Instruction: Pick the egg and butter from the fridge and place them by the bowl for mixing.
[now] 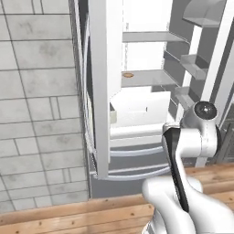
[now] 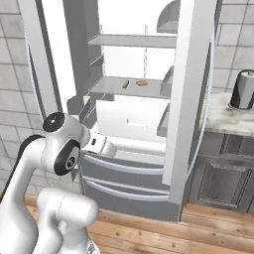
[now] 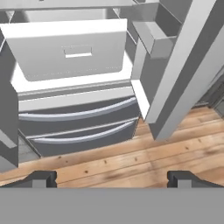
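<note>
Standing before the open fridge (image 2: 191,99), the robot looks to be at the very start of the job: nothing is in its grasp, and nothing has yet been carried anywhere. The gripper (image 3: 113,178) is spread wide, its two dark tips far apart at the bottom of the hand view with only wooden floor (image 3: 131,162) between them. It points down at the pale drawer (image 3: 70,52) and the grey lower drawers (image 3: 78,118) of the fridge, well below the shelves.

On the middle shelf (image 2: 119,92) lies a small brownish oval, which I take to be the egg (image 2: 142,83); the same spot shows in the left base view (image 1: 128,74). Just beside it, to its left in the right base view, is a small dark greenish thing (image 2: 125,84). That may be the butter, but it is too small and blurred to say for certain.

The egg sits well above and beyond the hand, deep on its shelf, while the arm (image 2: 64,149) is folded low near the base. Both pickups are left to do, and both placings. To the right of the fridge a stone counter (image 2: 223,116) carries a silver-grey container (image 2: 243,89).

The hand will have to rise and reach inward to shelf height before any grasp can be tried.
</note>
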